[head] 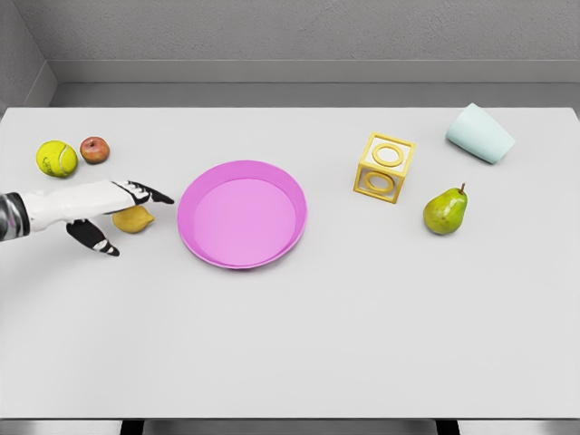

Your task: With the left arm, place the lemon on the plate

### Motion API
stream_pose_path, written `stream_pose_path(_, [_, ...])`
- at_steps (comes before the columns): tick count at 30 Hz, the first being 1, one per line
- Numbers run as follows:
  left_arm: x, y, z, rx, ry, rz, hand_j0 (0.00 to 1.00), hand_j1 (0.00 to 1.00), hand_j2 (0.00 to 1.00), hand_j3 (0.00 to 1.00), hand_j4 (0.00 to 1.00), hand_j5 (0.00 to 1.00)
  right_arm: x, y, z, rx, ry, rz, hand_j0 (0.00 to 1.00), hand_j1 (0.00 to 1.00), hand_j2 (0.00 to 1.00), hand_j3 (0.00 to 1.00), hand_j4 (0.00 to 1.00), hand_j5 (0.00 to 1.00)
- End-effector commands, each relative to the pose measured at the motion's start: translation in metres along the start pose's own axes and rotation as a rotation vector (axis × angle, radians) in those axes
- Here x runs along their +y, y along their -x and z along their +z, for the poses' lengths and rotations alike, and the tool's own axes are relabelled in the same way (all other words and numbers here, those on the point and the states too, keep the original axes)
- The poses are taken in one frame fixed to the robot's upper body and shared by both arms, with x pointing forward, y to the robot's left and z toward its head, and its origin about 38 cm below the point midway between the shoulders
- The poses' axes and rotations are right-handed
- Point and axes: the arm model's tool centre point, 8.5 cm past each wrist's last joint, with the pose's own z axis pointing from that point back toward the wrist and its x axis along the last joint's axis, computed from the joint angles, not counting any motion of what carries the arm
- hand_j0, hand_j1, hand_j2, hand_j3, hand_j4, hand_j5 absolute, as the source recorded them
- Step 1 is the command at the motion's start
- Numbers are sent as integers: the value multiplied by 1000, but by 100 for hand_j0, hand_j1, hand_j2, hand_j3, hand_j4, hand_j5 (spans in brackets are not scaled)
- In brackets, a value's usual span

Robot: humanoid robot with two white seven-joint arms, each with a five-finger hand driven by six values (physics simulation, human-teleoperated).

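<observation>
A: Left hand (107,210) is in from the counter's (290,344) left edge, right over the lemon (135,219)!

B: Fingers (145,193) spread apart, thumb low, nothing clamped. The lemon sits on the counter just left of the pink plate (242,214), not on it.

A: Tennis ball (56,159) and apple (94,149) wait near the far left corner.

B: Over right: yellow block (384,168), pear (445,211), tipped pale cup (479,133).
</observation>
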Motion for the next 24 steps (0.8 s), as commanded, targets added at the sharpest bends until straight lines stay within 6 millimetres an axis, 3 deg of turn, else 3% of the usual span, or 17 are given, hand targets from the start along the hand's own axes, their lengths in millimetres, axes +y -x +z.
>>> stream_pose_path(1, [-1,1,0,1,6,8,100,100,100,100,100,100,0,0,0,0,0,-1,100,100,100,100,100,100])
stream_pose_path(13, [7,10,-7,42,17,-21,100,100,100,100,100,100,0,0,0,0,0,-1,100,100,100,100,100,100])
stream_pose_path(17, [4,7,-10,34,37,-32,85,85,85,85,85,85,0,0,0,0,0,-1,100,100,100,100,100,100])
stream_pose_path(24, [2,7,-10,37,57,-38,79,79,79,79,79,79,0,0,0,0,0,-1,100,100,100,100,100,100])
